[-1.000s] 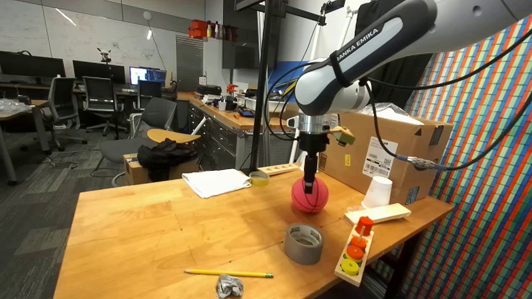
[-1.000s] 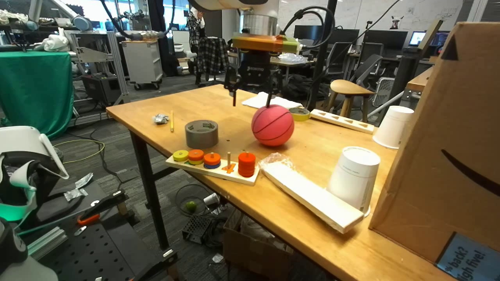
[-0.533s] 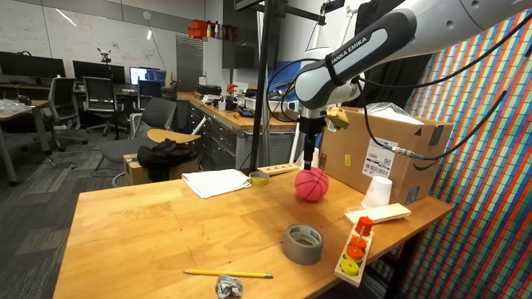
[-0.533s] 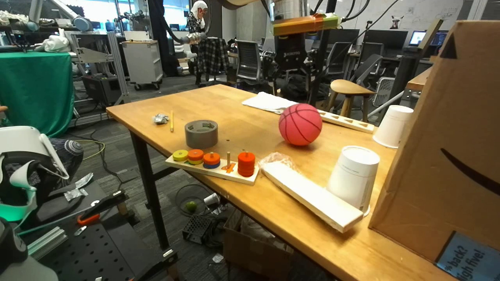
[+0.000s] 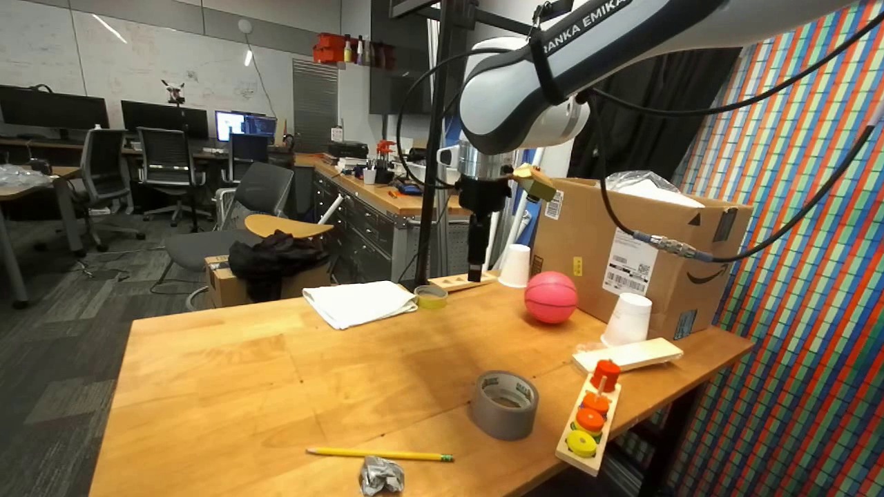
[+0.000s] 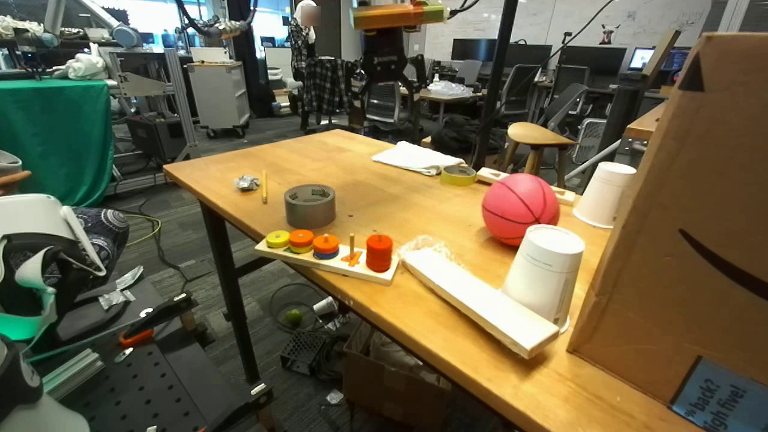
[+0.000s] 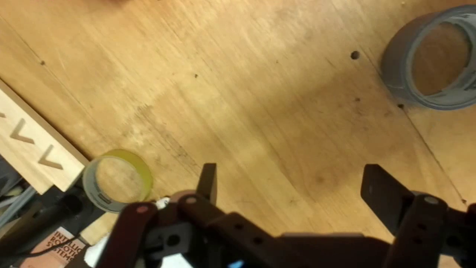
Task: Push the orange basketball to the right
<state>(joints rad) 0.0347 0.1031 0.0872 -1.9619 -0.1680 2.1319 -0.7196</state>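
In an exterior view, see one gripper (image 5: 475, 273) pointing down above one wooden table (image 5: 276, 373), with fingers (image 5: 477, 241) lined up edge-on, so cannot tell the spread from here. Find one orange basketball (image 5: 550, 297) on the table, to the right of the gripper and a little lower, apart from the fingertips. Count two white cups, narrow ends up: one back cup (image 5: 515, 266) just right of the fingertips and one front cup (image 5: 627, 319) farther right. Count two tape rolls: one yellow roll (image 5: 431, 302) to the left of the gripper, one grey roll (image 5: 504, 421) well below. Lower left, note one pencil (image 5: 380, 455) and one foil lump (image 5: 381, 476); lower right, one peg board (image 5: 585, 464). Left of the gripper, add one white cloth (image 5: 359, 302); right, beyond the orange basketball, one cardboard box (image 5: 573, 235). In an exterior view, see the gripper (image 6: 387, 123) with two fingers spread. Find the orange basketball (image 6: 521, 207) to the lower right of the gripper, well apart, partly hidden behind the front cup. Below the gripper, count discs (image 6: 378, 253) at four places on the peg board; lower right, one white slat (image 6: 480, 303) just beside the front cup. In the wrist view, see two fingers at the bottom edge, spread well apart, with table grain in between. Find the grey roll up and right of the fingers, the yellow roll to the left.
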